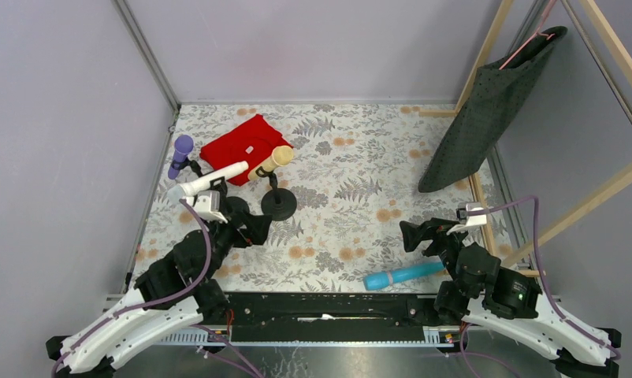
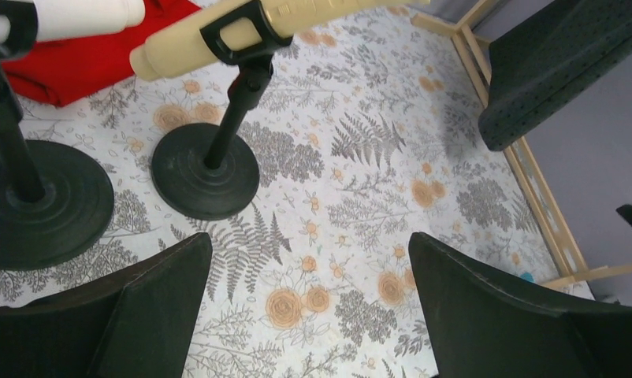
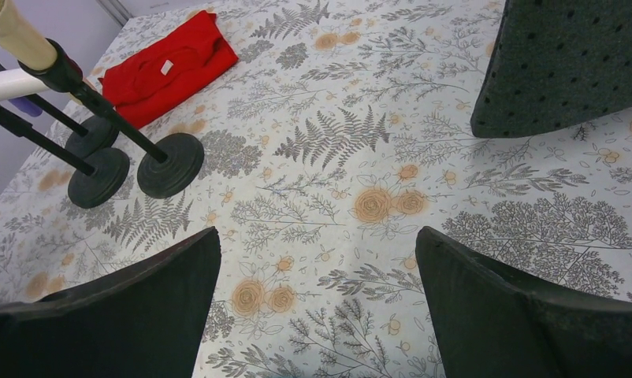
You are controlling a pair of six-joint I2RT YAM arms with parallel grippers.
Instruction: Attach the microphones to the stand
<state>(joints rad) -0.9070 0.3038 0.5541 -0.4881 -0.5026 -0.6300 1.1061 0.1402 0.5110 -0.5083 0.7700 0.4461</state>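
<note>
Blue microphone [image 1: 403, 274] lying crosswise, head leftward, left gripper [image 2: 309, 238], right gripper [image 3: 317, 231], jaws spread, nothing held

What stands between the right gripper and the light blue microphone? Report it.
Nothing visible. The open right gripper is just beyond the light blue microphone, with only bare tablecloth between them. The microphone's right end disappears under the right arm.

Lab test cell: grey panel walls [image 1: 53, 118], aluminium frame [image 1: 147, 59].
</note>
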